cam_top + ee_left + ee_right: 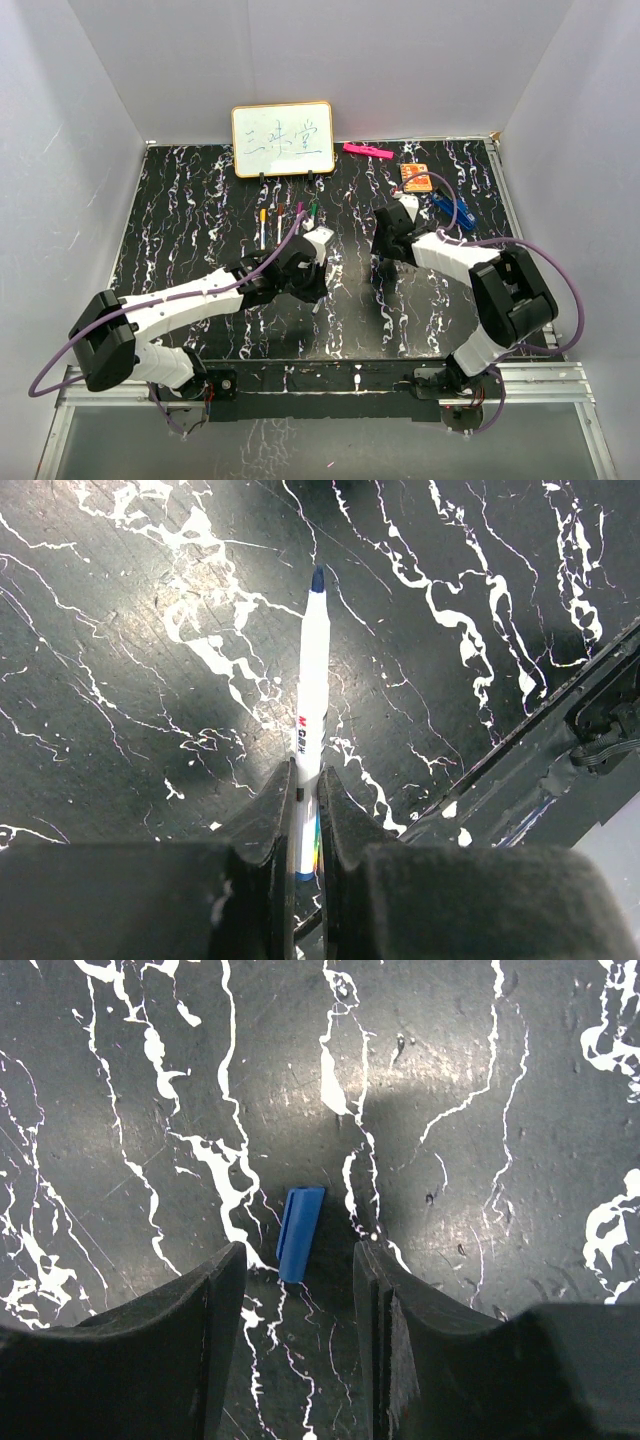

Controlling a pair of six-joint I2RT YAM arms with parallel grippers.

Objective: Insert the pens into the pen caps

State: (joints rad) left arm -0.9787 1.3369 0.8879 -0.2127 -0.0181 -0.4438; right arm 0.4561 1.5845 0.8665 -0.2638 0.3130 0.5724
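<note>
My left gripper is shut on a white-barrelled pen. Its uncapped blue tip points away from the fingers, well above the black marbled table. In the top view this gripper hangs over the middle of the table. My right gripper is open, its jaws standing on either side of a small blue pen cap. The cap lies flat on the table, and neither finger touches it. From above, the right gripper is to the right of the left one. Several more pens with coloured ends lie in a row below the whiteboard.
A small whiteboard stands at the back of the table. A pink marker, an orange board and a blue clip-like object lie at the back right. White walls close in the table on three sides.
</note>
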